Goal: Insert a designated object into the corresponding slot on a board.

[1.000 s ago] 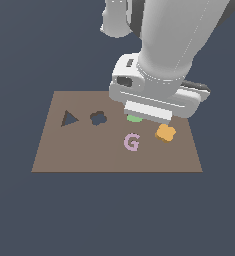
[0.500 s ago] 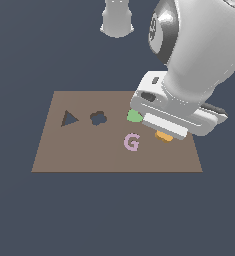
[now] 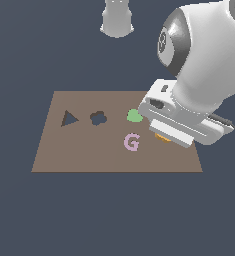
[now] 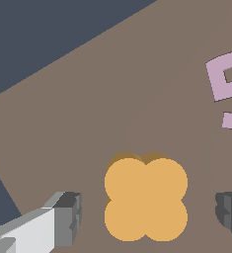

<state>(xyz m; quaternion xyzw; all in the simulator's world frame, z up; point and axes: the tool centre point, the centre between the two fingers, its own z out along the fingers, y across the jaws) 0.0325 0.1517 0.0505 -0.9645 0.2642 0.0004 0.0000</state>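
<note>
The orange lobed block (image 4: 145, 197) lies flat on the brown board (image 3: 89, 155); in the exterior view only a sliver of the block (image 3: 162, 138) shows under the arm's hand. My gripper (image 4: 149, 215) is open, one finger (image 4: 67, 217) on each side of the block with gaps to it. The dark flower-shaped slot (image 3: 98, 118) is on the board toward the exterior view's left, well away from the block. The gripper's near finger shows below the hand in the exterior view.
A dark triangular cutout (image 3: 69, 119) lies beyond the slot at the exterior view's left. A green rounded piece (image 3: 134, 116) and a pale pink letter G (image 3: 131, 142) sit between slot and block. The arm's base (image 3: 117, 17) stands behind the board.
The arm has swung toward the exterior view's right and come down over the orange block, which is now mostly covered by the hand. The block and other pieces have not moved.
</note>
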